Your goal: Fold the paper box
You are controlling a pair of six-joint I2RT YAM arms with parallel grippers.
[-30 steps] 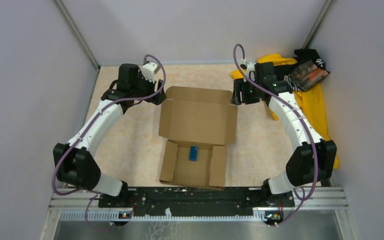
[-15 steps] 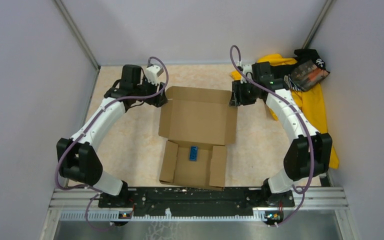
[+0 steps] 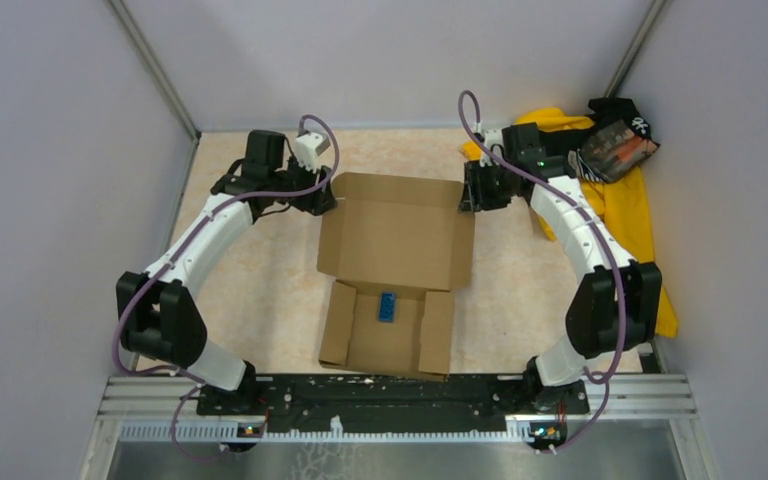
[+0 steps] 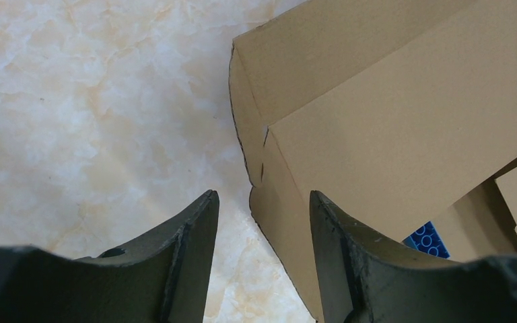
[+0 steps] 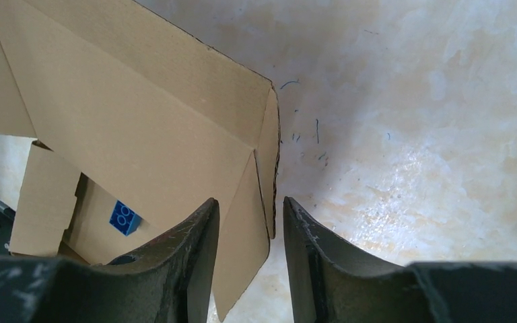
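The paper box (image 3: 395, 240) is plain brown cardboard in the middle of the table. Its large back panel stands raised, and its shallow near tray holds a small blue block (image 3: 387, 307). My left gripper (image 3: 322, 202) is at the box's back left corner. In the left wrist view (image 4: 262, 196) it is open, with the box's left side flap (image 4: 289, 222) edge between the fingers. My right gripper (image 3: 468, 196) is at the back right corner. In the right wrist view (image 5: 250, 202) it is open, astride the right side flap (image 5: 246, 229), not pinching it.
A yellow-and-black cloth pile (image 3: 622, 195) lies at the back right, behind my right arm. Grey walls close in the table on the left, back and right. The black base rail (image 3: 390, 390) runs along the near edge.
Both grippers have narrowed their opening at the box's back corners. The box and the blue block have not moved.
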